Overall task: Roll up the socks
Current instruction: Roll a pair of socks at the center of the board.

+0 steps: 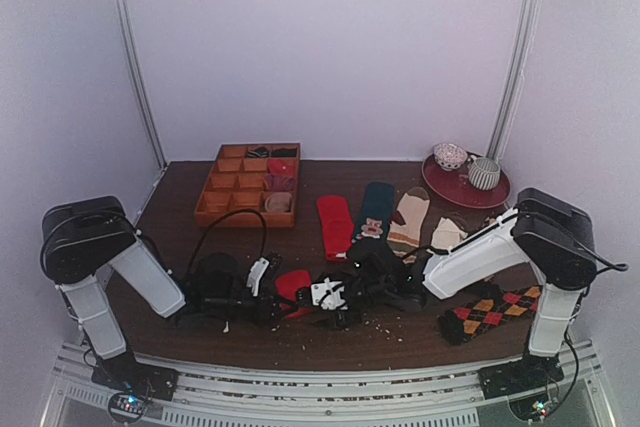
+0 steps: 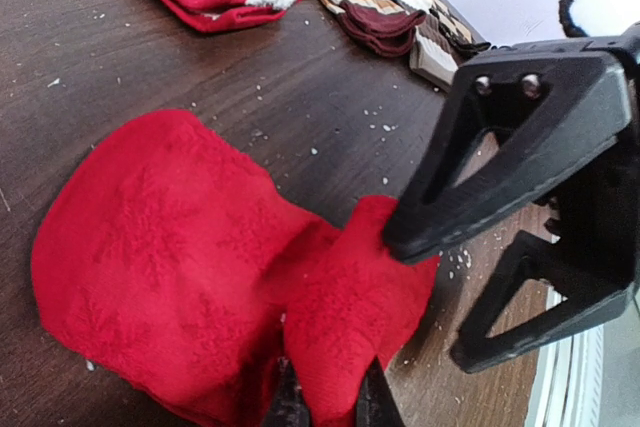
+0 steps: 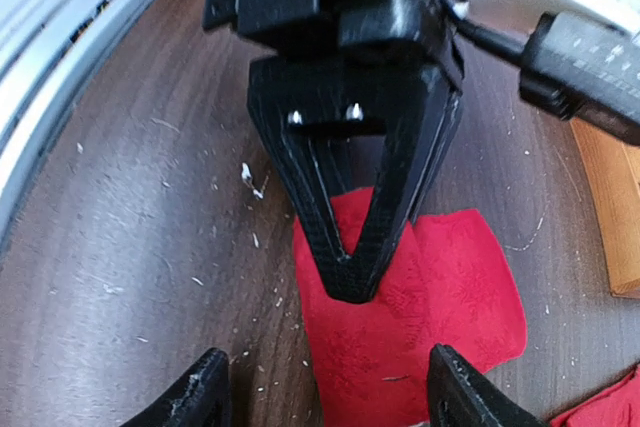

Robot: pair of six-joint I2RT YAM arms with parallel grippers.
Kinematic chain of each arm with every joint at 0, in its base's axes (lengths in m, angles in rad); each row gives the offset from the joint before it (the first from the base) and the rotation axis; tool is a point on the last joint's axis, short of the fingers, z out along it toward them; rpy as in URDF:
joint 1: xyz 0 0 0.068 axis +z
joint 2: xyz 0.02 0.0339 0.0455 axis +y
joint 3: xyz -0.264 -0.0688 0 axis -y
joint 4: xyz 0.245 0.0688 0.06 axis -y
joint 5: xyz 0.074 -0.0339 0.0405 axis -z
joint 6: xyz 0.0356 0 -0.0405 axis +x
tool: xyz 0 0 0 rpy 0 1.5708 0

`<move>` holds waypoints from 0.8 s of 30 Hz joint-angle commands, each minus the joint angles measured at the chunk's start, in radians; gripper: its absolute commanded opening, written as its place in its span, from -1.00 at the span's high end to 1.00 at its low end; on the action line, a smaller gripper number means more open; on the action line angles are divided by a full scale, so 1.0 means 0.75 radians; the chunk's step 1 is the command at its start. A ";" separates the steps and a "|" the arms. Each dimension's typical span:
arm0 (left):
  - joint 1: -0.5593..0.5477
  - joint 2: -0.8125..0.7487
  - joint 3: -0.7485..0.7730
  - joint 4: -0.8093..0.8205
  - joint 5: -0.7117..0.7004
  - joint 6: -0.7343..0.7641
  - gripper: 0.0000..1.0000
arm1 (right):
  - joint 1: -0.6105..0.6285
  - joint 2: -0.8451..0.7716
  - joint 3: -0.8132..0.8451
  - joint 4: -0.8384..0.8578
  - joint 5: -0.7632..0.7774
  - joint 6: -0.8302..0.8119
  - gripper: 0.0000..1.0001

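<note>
Broadly, a dark wooden table [image 1: 400,335] carries a compartment tray [image 1: 232,197] at the rear left. A row of socks [image 1: 376,209] lies flat mid-table, and an argyle sock [image 1: 490,309] lies near the right arm's base. Between the grippers lies a red sock [image 2: 150,257], partly folded. The left gripper [image 2: 330,402] is clenched on its raised fold. The right gripper [image 3: 330,392] is spread wide, one finger at the fold's edge.

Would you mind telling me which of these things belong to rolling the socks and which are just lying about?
Job: held red sock, flat red sock, teal sock, beige striped sock, argyle sock.
Lying about: wooden tray, red plate, bowl, cup.
</note>
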 commanded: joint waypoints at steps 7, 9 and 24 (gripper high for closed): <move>-0.017 0.120 -0.106 -0.629 0.042 -0.033 1.00 | 0.011 0.112 0.067 0.009 0.160 -0.101 -0.26; -0.017 0.119 -0.108 -0.627 0.047 -0.029 1.00 | 0.011 0.133 0.083 -0.009 0.172 -0.099 -0.18; -0.021 -0.203 -0.129 -0.673 -0.155 0.107 -0.02 | 0.009 0.239 0.337 -0.588 0.075 0.183 0.53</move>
